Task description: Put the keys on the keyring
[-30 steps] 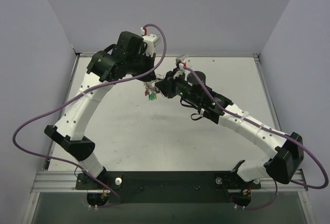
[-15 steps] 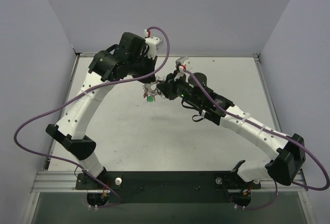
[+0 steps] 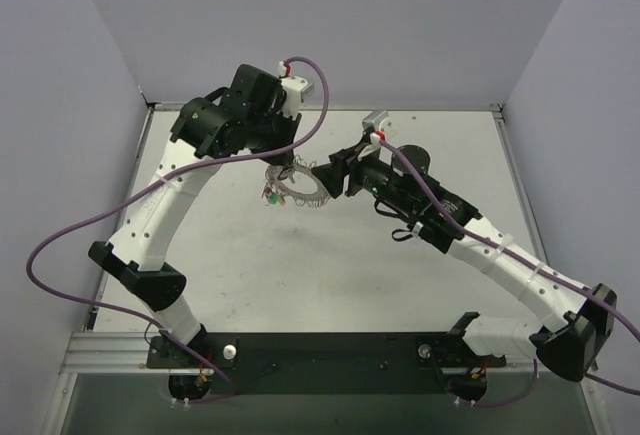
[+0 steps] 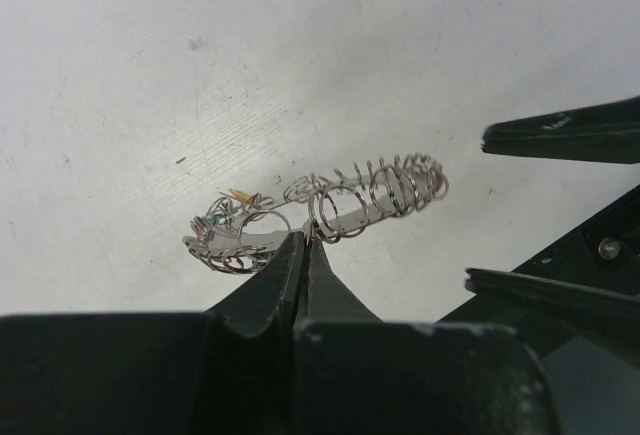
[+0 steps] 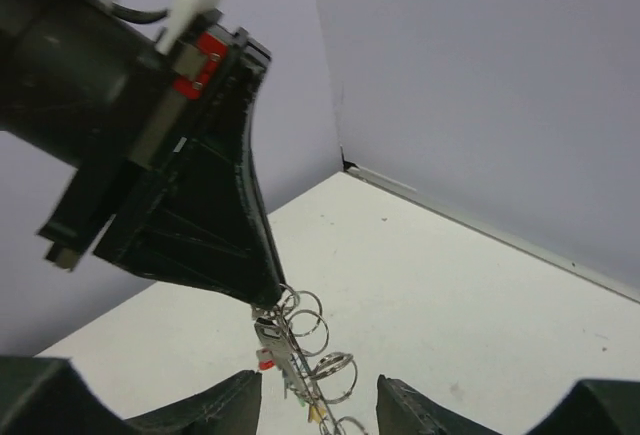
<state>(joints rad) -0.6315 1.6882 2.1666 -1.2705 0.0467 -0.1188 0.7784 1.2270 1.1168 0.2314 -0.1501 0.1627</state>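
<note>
Keys (image 4: 226, 217) tiny, blurred among wire loops at keyring (image 4: 345, 205) far end, count unclear, left gripper (image 4: 304, 247) pinched tight on keyring edge above table (image 4: 300, 55), right gripper (image 3: 324, 177) parted just beside keyring, apart.

Robotics lab, enclosed test cell. Evidence:
- white matte tabletop (image 3: 300, 275), scuffed and speckled, boxed on left, far and right edges by plain lavender-grey partition panels (image 3: 400, 25)
- silver slotted aluminium rail (image 3: 100, 355) along near edge, beside black flat mounting plate (image 3: 330, 350)
- two white-and-black jointed robot arms based there: left arm (image 3: 165, 205), right arm (image 3: 500, 255)
- loose purple looped cables (image 3: 28, 263) running up to wrists
</note>
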